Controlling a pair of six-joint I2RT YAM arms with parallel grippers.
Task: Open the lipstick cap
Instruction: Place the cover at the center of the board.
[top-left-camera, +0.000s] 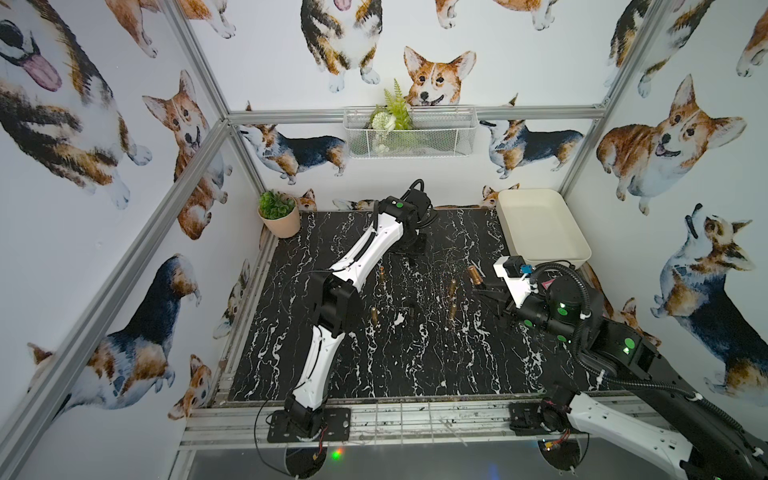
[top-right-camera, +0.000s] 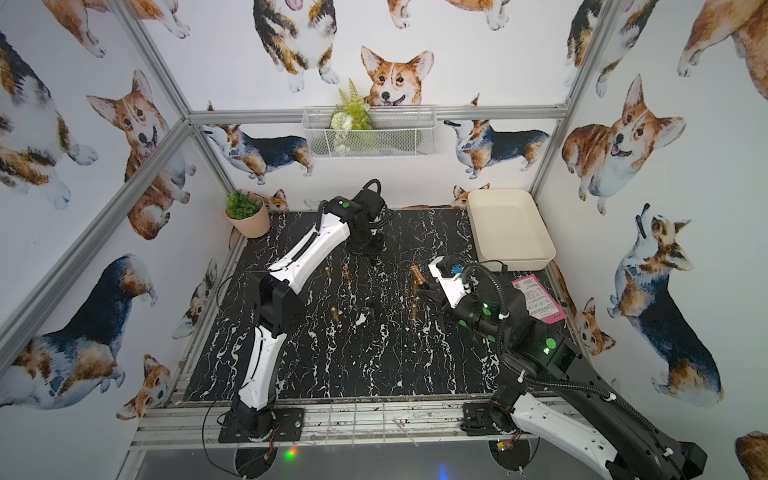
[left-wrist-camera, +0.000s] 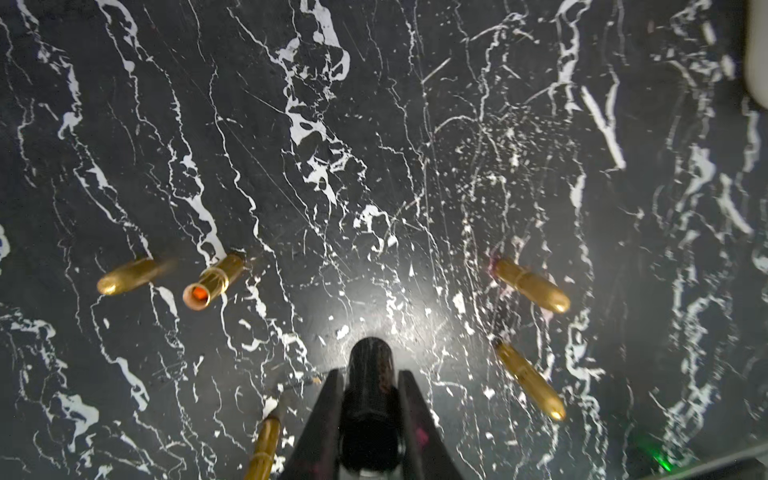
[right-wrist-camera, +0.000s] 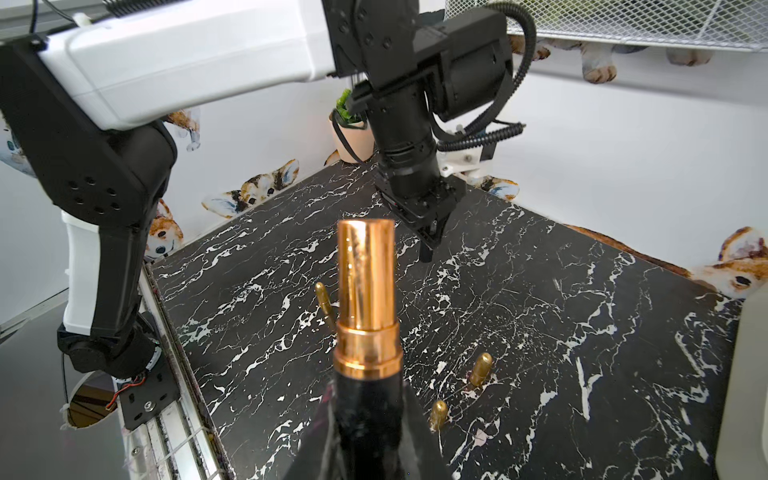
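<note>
- Cap looks off: my left gripper (left-wrist-camera: 370, 376) is clamped on the black cap (left-wrist-camera: 371, 361).
- My right gripper (right-wrist-camera: 368, 399) grips the lipstick (right-wrist-camera: 365, 291) base, gold tube bare.
- Next: set both down.

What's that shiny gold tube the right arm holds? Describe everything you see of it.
It is an uncapped lipstick: a glossy gold inner tube, a wider gold collar and a black base, metal-looking. The right gripper is shut on the black base, jaws on either side; the gold end points away from it, above the marble table. No colour shows at its tip.
</note>
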